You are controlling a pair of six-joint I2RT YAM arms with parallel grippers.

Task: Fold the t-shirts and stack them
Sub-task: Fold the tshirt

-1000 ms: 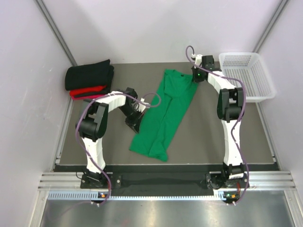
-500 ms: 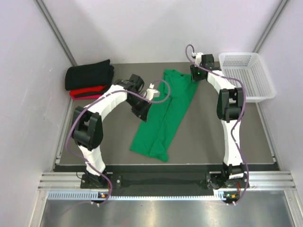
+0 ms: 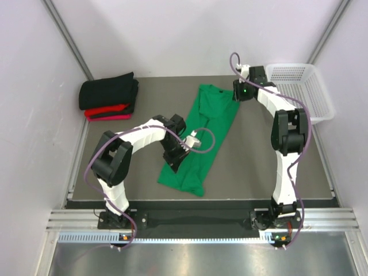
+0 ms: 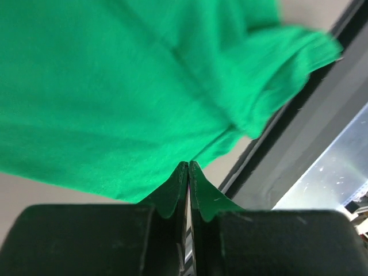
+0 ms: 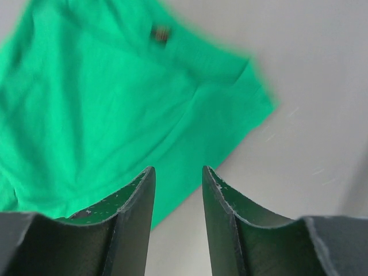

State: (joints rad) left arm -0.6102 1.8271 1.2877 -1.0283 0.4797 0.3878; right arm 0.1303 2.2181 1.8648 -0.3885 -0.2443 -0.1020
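Lying lengthwise mid-surface [image 3: 253,167]: green t-shirt [image 3: 215,118], folded into a long strip. Left gripper [image 4: 188,167] is closed tight at its left edge (pinching cloth or not, can't tell). Right gripper [image 5: 178,169] hangs apart, empty, over the far corner. Black t-shirt [image 3: 108,91] sits on red t-shirt [image 3: 106,110], far left.

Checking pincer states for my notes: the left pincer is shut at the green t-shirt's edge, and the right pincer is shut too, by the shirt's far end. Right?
Not quite: the right pincer is open, not shut. The right wrist view shows its fingers apart with nothing between them, by the green t-shirt. The left pincer is shut, as you said.
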